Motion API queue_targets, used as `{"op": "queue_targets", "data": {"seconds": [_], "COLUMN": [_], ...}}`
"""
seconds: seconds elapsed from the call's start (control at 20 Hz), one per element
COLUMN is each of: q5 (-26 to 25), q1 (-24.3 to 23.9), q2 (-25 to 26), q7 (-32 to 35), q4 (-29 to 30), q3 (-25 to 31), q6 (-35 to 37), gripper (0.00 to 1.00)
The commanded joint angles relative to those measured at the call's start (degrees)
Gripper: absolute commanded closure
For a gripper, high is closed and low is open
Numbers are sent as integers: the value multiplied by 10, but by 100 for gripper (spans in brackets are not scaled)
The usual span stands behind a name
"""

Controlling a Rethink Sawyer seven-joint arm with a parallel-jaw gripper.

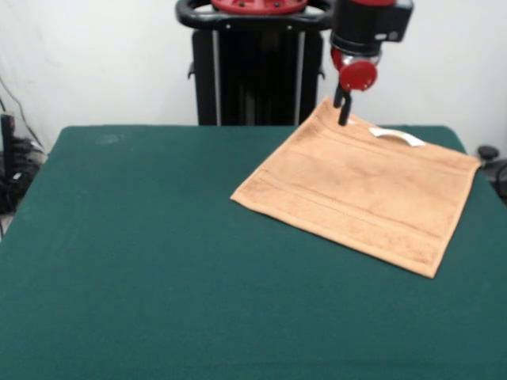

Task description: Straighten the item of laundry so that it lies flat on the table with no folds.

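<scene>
The table [158, 261] is the largest item in the front view: a wide rectangular surface covered in dark green felt-like cloth, filling most of the picture from the near edge to the white wall behind it. The pedestal [253, 67], a black upright frame with a red and black top, stands at the table's far side, at centre. The towel [360, 190], a square tan-orange terry cloth, lies on the right half of the table, toward the far side, rotated so that its corners point roughly left, far, right and near. Its surface appears spread out, with no fold visible; woven border bands run parallel to the near-left edge and to the far-right edge. The arm [371, 24] descends from the top of the picture, right of the pedestal, ending in a black housing with a red disc below it. The gripper [342, 107] hangs at the towel's far corner; its dark fingers are visible, but whether they are open or clamp the cloth cannot be determined. A small white label [398, 136] lies on the far-right edge of the towel, near the gripper.
</scene>
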Motion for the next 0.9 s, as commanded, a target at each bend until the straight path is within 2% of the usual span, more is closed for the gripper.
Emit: {"op": "queue_targets", "data": {"seconds": [0.05, 0.45, 0.9], "q5": [15, 12, 24], "q1": [-6, -6, 5], "q2": [18, 69, 85], "q7": [32, 41, 39], "q4": [-49, -55, -95], "q3": [23, 23, -3], "q6": [-23, -73, -46], "gripper": [0, 0, 0]}}
